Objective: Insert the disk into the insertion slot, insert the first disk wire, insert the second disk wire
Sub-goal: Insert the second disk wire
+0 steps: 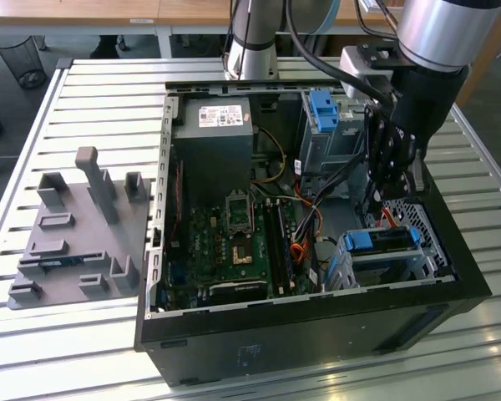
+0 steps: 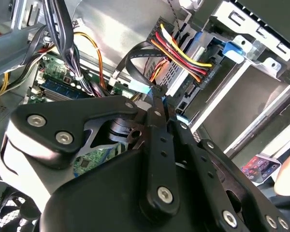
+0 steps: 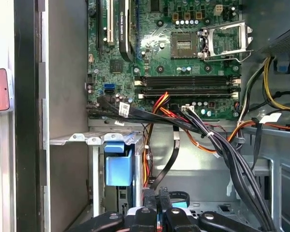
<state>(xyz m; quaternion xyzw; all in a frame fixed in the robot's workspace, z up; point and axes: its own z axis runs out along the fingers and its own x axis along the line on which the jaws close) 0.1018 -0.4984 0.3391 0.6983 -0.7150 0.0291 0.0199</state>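
Already clenched on a flat black cable (image 2: 135,53), the gripper (image 2: 159,94) could bend its plug against the disk (image 1: 384,241) if misaligned.

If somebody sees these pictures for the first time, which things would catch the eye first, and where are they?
First the open computer case on the slatted table, its green motherboard exposed. Next the arm's black claw, reaching down into the case at the exterior view's right, above the disk with its bright blue carrier in the insertion slot. Red, yellow and black wires run to the drive.
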